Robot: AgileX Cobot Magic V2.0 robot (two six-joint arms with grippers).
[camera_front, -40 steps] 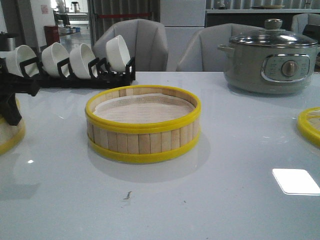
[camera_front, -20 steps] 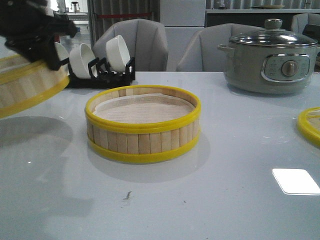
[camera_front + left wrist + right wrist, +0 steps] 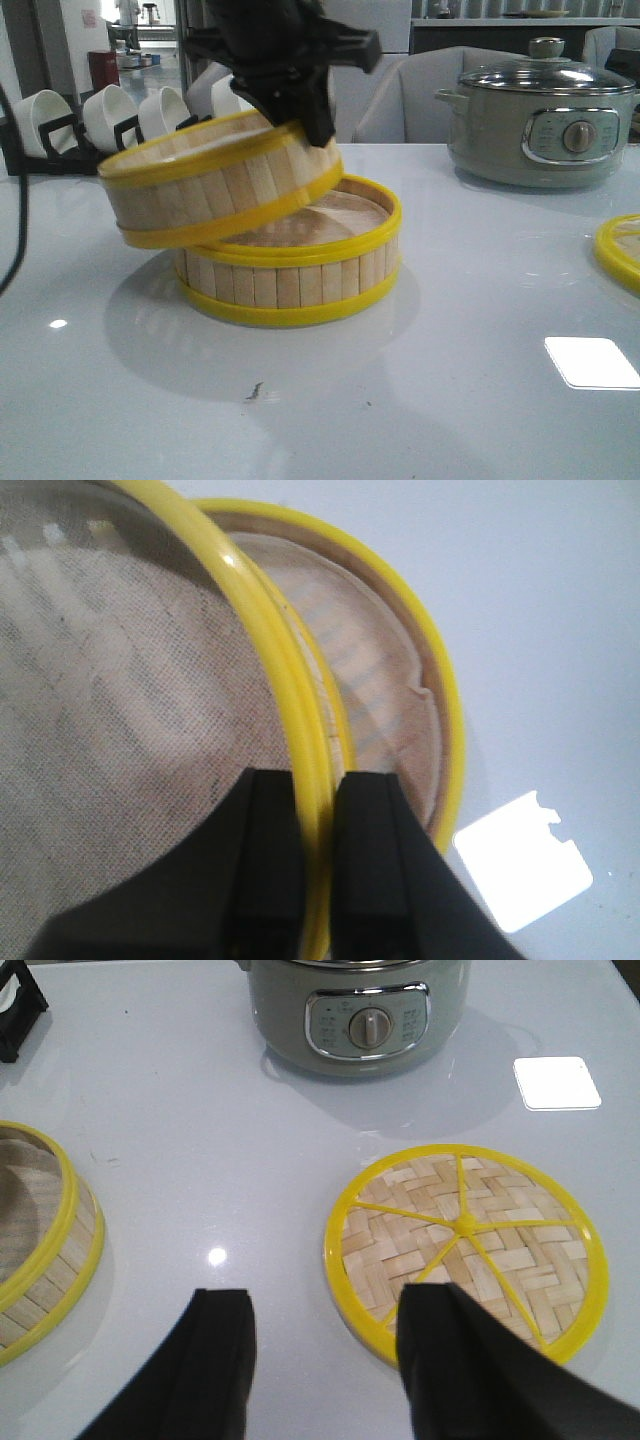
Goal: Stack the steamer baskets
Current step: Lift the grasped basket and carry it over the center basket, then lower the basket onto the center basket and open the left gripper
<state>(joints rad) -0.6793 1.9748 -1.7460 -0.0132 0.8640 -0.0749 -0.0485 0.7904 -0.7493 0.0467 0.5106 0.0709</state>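
— Where's the left gripper [image 3: 318, 128] now?

— Clamped on the rim of a steamer basket [image 3: 215, 182], one finger [image 3: 262, 865] inside the wall, the other outside. The basket hangs tilted, its low edge at about nine o'clock of the second basket [image 3: 300, 275], which sits on the white table [image 3: 480, 330], and it overlaps that one's rim.

— And the right gripper [image 3: 325, 1360]?

— Jaws spread, holding nothing, above the table with one finger over the edge of the woven lid [image 3: 470, 1245]. The lid lies flat at roughly three o'clock from the lower basket, well apart.

— What's behind?

— A grey-green electric pot [image 3: 545, 125] at one o'clock, white bowls in a black rack [image 3: 120, 125] at eleven.
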